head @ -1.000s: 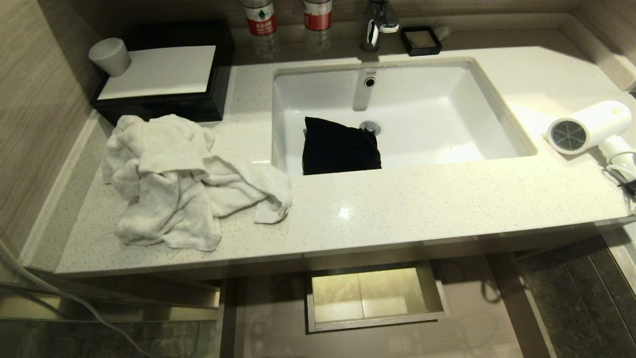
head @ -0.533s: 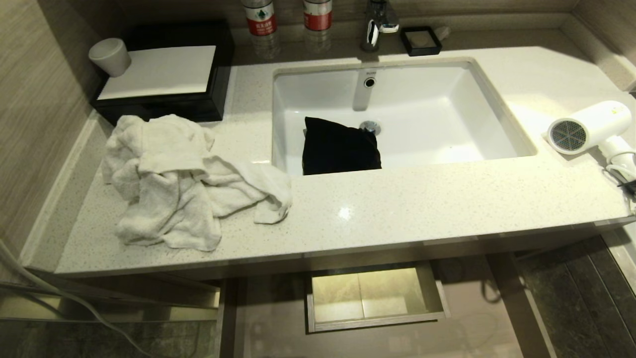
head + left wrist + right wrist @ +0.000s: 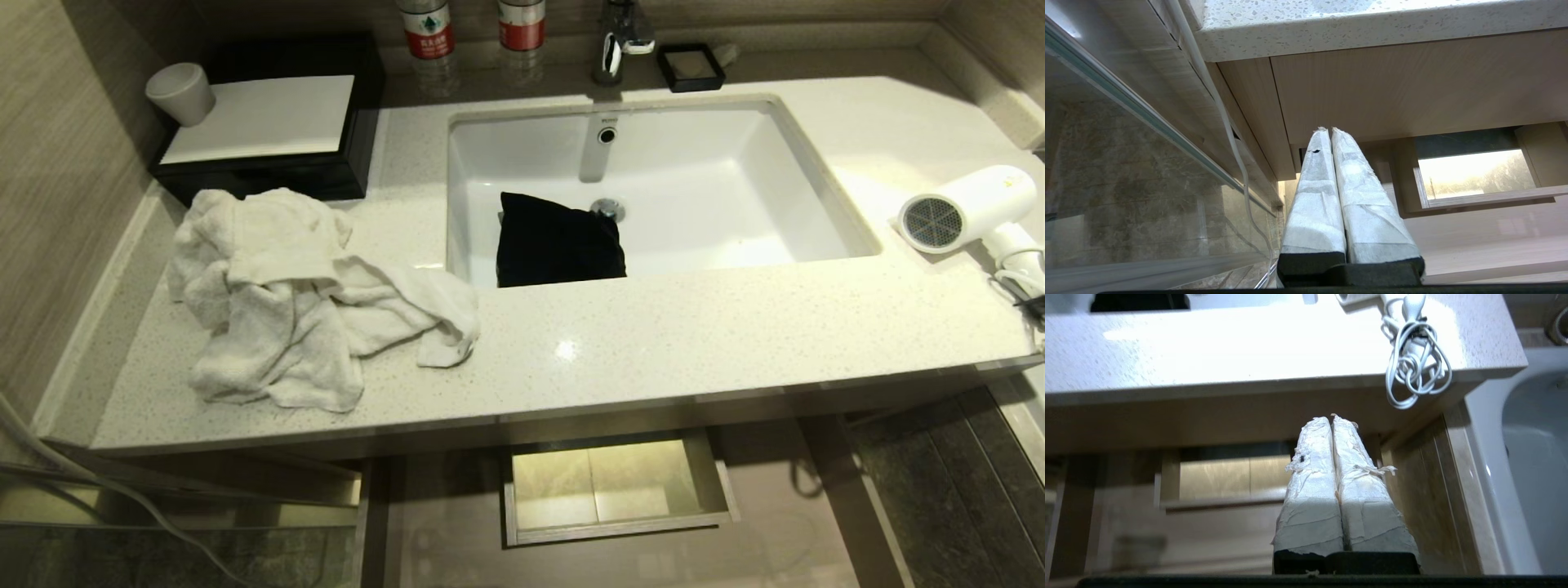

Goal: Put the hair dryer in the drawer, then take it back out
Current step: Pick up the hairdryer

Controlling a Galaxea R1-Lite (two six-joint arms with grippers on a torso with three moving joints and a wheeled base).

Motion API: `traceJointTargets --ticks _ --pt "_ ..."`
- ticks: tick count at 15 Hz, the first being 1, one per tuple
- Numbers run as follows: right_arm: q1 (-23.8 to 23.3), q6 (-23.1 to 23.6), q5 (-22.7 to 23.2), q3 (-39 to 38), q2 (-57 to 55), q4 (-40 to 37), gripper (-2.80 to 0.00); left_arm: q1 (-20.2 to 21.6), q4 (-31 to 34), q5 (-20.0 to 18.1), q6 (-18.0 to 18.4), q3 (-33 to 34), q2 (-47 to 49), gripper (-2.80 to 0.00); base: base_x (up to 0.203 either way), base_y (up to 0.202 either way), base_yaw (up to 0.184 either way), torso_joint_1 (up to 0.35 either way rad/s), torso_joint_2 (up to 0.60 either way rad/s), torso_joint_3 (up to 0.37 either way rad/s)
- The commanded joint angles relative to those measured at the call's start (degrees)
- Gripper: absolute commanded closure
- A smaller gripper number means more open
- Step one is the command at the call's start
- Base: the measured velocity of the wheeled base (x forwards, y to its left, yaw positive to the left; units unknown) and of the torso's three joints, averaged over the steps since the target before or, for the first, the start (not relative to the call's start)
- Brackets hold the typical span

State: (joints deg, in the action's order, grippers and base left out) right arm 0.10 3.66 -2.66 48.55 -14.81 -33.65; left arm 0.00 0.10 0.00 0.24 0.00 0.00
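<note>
The white hair dryer lies on the counter's far right end, its grey grille facing the sink. Its coiled white cord hangs over the counter edge. Below the counter front the beige drawer stands pulled out, showing a pale floor and a boxed rectangular cut-out. Neither arm shows in the head view. My left gripper is shut and empty, low at the cabinet's left, pointing forward and down toward the cabinet front. My right gripper is shut and empty, below the counter edge under the cord.
A crumpled white towel covers the counter's left. A black pouch sits in the white sink. A black box, cup, bottles and tap line the back. A glass panel stands left, a white tub right.
</note>
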Motion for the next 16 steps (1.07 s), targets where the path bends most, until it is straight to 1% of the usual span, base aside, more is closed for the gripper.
traceJointTargets --ticks 1,2,4,5,7,8,10,11,13,15,16 --pt "-0.3 1.0 -1.6 12.6 -17.1 -10.0 0.0 0.0 0.0 0.0 0.0 0.1 0.0 0.0 0.0 0.0 0.0 0.0 0.0 0.0" --pt "-0.1 2.2 -4.0 16.8 -22.4 -12.5 0.0 0.0 0.0 0.0 0.0 0.0 0.0 0.0 0.0 0.0 0.0 0.0 0.0 0.0" --pt "0.0 4.6 -11.2 23.2 -31.5 -16.2 0.0 0.0 0.0 0.0 0.0 0.1 0.0 0.0 0.0 0.0 0.0 0.0 0.0 0.0" --pt "0.0 5.2 -14.2 25.7 -35.5 -17.4 0.0 0.0 0.0 0.0 0.0 0.1 0.0 0.0 0.0 0.0 0.0 0.0 0.0 0.0" --pt "-1.2 5.2 -17.1 29.3 -43.3 -18.2 0.0 0.0 0.0 0.0 0.0 0.1 0.0 0.0 0.0 0.0 0.0 0.0 0.0 0.0" --pt "-3.1 5.2 -17.4 30.3 -46.7 -17.9 0.0 0.0 0.0 0.0 0.0 0.1 0.0 0.0 0.0 0.0 0.0 0.0 0.0 0.0" --pt "-9.1 5.6 -15.5 31.6 -52.8 -15.2 0.0 0.0 0.0 0.0 0.0 0.1 0.0 0.0 0.0 0.0 0.0 0.0 0.0 0.0" --pt "-11.1 5.9 -12.5 32.3 -55.4 -13.2 0.0 0.0 0.0 0.0 0.0 0.1 0.0 0.0 0.0 0.0 0.0 0.0 0.0 0.0" --pt "-15.7 8.4 -6.2 33.6 -59.1 -10.7 0.0 0.0 0.0 0.0 0.0 0.1 0.0 0.0 0.0 0.0 0.0 0.0 0.0 0.0" --pt "-20.3 10.6 1.4 35.3 -62.2 -8.3 0.0 0.0 0.0 0.0 0.0 0.1 0.0 0.0 0.0 0.0 0.0 0.0 0.0 0.0" --pt "-20.9 10.9 4.0 35.8 -63.2 -7.4 0.0 0.0 0.0 0.0 0.0 0.1 0.0 0.0 0.0 0.0 0.0 0.0 0.0 0.0"
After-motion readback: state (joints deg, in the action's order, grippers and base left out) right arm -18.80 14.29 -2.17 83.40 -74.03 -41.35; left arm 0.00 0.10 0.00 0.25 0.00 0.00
